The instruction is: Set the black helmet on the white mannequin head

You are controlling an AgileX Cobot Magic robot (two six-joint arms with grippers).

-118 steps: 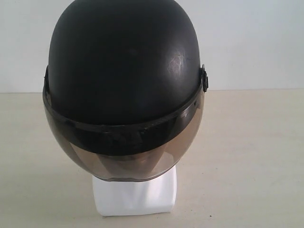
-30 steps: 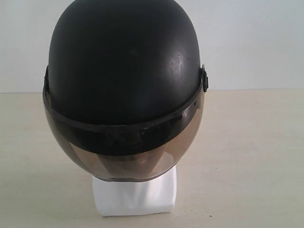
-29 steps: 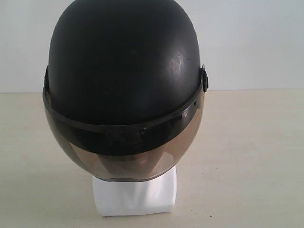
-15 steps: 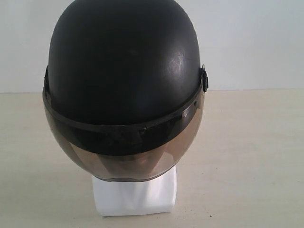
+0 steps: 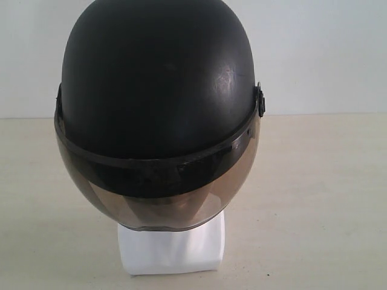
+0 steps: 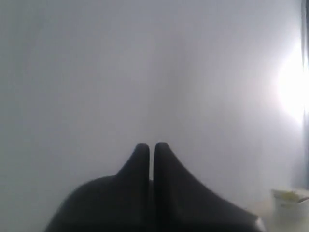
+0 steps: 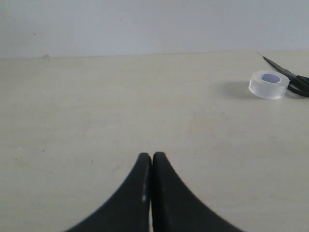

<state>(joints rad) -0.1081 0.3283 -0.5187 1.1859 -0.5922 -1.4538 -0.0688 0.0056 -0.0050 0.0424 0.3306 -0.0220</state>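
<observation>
**Inspector:** Left claw [image 6: 150, 146], condition?

**Assessor:** Closed. The two black fingers meet tip to tip with only a hairline seam between them, and nothing is in the grip. It is raised in front of a plain pale wall [image 6: 96, 72] and touches nothing.

**Inspector:** Right claw [image 7: 152, 157]?

**Assessor:** The same: its fingers are pressed together, it is empty, and it is held above the beige tabletop [image 7: 96, 106].

**Inspector:** Where is the matte black open-face helmet [image 5: 157, 78]?

**Assessor:** It is seated on the glossy white mannequin head [image 5: 172, 251] and stands upright at the middle of the exterior view. The smoky tinted visor [image 5: 163, 202] is down over the face, so only the white neck and base show beneath it. The base rests on the table. One round side pivot [image 5: 260, 101] shows at the shell's edge. Neither claw is near it in that view.

**Inspector:** Any markings or writing?

**Assessor:** I can read none. The shell shows only faint scuffs.

**Inspector:** Containers?

**Assessor:** One small whitish tub [image 6: 288, 205] sits at the edge of the left wrist view. There is something pale yellow at its rim, but it is too blurred to identify.

**Inspector:** Other items?

**Assessor:** A clear roll of tape [image 7: 269, 84] lies flat on the table, well away from the right claw. Black-handled scissors [image 7: 294, 81] lie just beside the roll. I cannot tell whether the two touch.
</observation>
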